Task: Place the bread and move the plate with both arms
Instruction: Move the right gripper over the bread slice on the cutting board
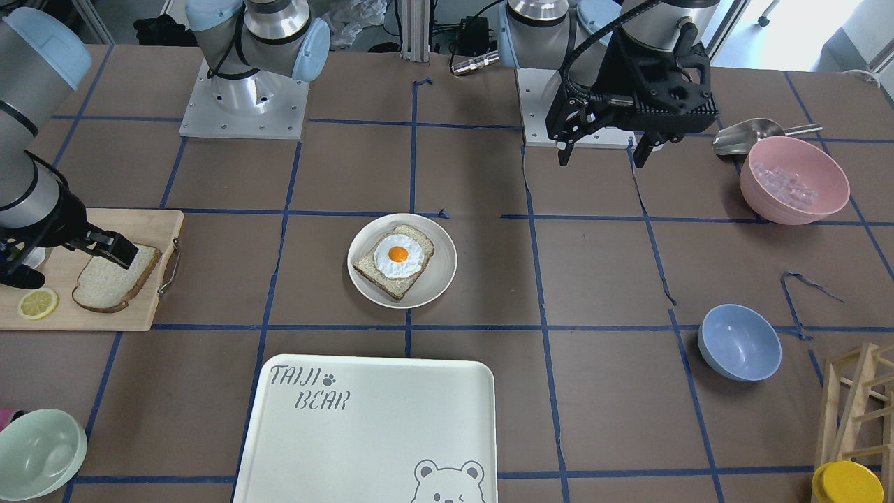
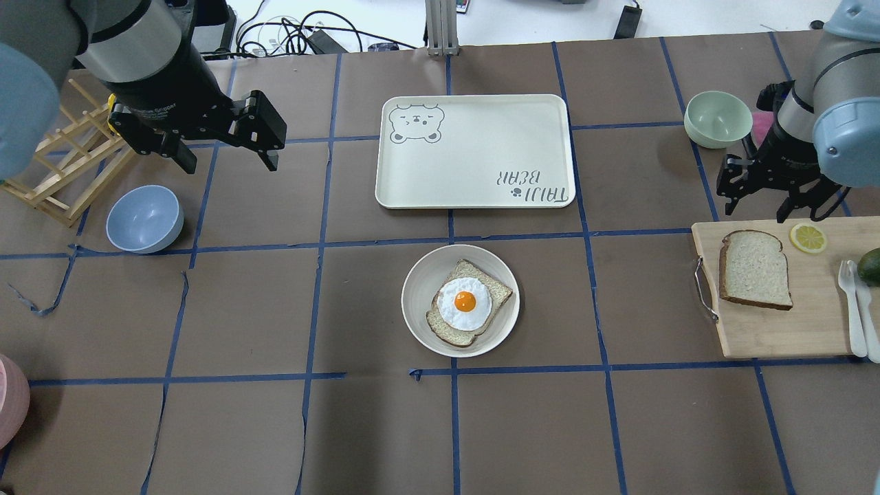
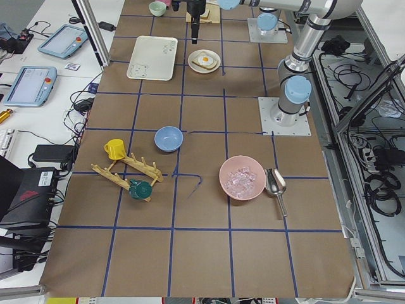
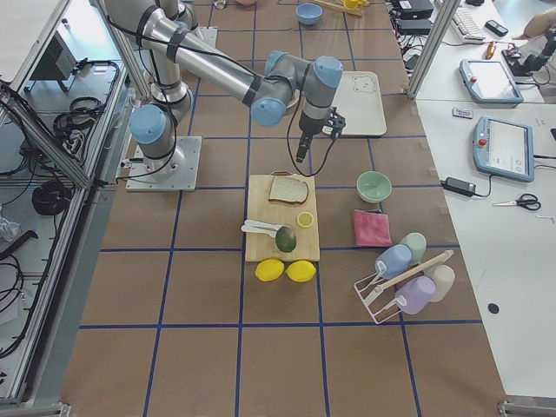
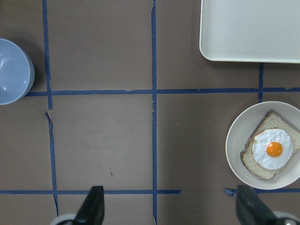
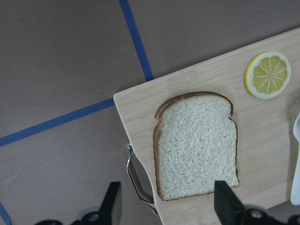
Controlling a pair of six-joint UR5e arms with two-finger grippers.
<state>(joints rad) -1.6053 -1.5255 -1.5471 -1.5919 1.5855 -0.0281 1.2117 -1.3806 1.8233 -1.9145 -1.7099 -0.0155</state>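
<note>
Roughly beneath the spread right end effector (image 2: 756, 203), bread (image 2: 755, 269) on board (image 2: 777, 333)

We log the bread (image 2: 754, 269) lying flat on the cutting board (image 2: 770, 333) with bare wood along both long sides; the lemon slice (image 2: 808, 238) sits near its rounded end, the white cutlery (image 2: 854, 309) farther off. Open table (image 2: 619, 309) runs from board to plate (image 2: 416, 292), whose rim is free all round, tray (image 2: 481, 144) near. The board's wire handle (image 2: 702, 289) perhaps stands proud.
</note>
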